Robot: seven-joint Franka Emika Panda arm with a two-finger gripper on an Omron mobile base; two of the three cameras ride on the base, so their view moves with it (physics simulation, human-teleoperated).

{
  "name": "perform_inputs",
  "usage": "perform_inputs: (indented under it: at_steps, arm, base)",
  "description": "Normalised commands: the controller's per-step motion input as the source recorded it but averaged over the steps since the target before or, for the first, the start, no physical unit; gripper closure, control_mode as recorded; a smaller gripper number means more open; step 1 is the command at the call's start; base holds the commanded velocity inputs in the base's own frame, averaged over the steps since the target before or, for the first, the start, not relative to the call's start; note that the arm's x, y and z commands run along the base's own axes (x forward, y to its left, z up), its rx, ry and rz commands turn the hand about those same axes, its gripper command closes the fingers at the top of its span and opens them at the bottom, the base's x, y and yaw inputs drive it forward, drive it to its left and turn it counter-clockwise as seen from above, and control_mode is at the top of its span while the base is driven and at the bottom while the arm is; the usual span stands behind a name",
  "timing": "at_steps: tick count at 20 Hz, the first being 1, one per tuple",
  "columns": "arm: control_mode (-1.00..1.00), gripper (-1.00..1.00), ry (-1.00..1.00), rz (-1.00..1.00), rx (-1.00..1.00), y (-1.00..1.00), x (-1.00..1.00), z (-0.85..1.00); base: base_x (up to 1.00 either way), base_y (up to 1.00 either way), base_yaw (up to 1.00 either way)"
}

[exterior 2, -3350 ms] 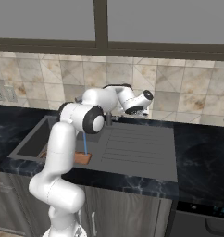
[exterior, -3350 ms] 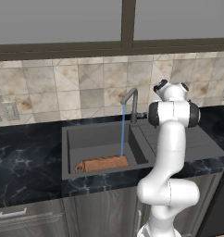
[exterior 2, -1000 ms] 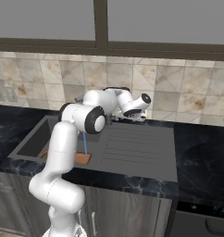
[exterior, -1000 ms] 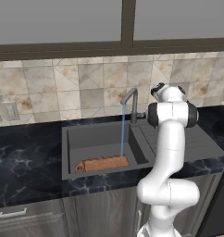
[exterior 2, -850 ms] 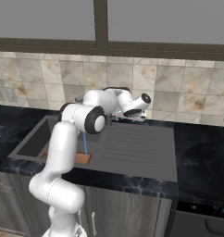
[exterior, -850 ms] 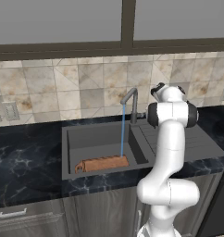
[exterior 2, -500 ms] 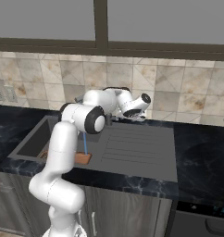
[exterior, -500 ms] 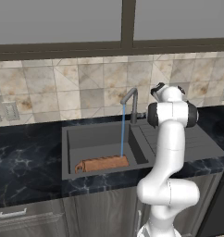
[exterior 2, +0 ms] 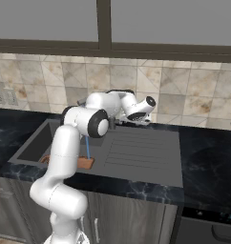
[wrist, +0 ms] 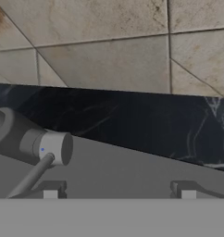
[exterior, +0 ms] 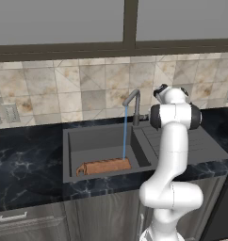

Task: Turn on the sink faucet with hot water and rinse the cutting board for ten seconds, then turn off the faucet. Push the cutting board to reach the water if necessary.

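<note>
We had water [exterior: 125, 134] running from the faucet [exterior: 134, 104] onto the right end of the board [exterior: 104, 166], which lay along the near side of the sink [exterior: 87, 141], so we judged the rinse under way. Our fingers [wrist: 118, 193] stood well apart, holding nothing, with the lever [wrist: 33, 175] just left of them in the hand view. To shut off cleanly, we would shift toward the lever and push it gently.
</note>
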Motion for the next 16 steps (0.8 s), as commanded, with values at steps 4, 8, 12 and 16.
perform_inputs:
  at_steps: [4,8,12,16]
  arm:
    - [-1.0,-1.0,0.0,0.0,-0.03,0.4,0.0,-0.25]
    - [-1.0,-1.0,0.0,0.0,-0.03,0.46,0.0,-0.26]
    - [-1.0,-1.0,0.0,0.0,-0.05,0.54,0.0,-0.28]
    - [-1.0,-1.0,0.0,0.0,-0.04,0.55,0.0,-0.26]
  base:
    - [0.0,0.0,0.0]
    - [0.0,0.0,0.0]
    - [0.0,0.0,0.0]
    - [0.0,0.0,0.0]
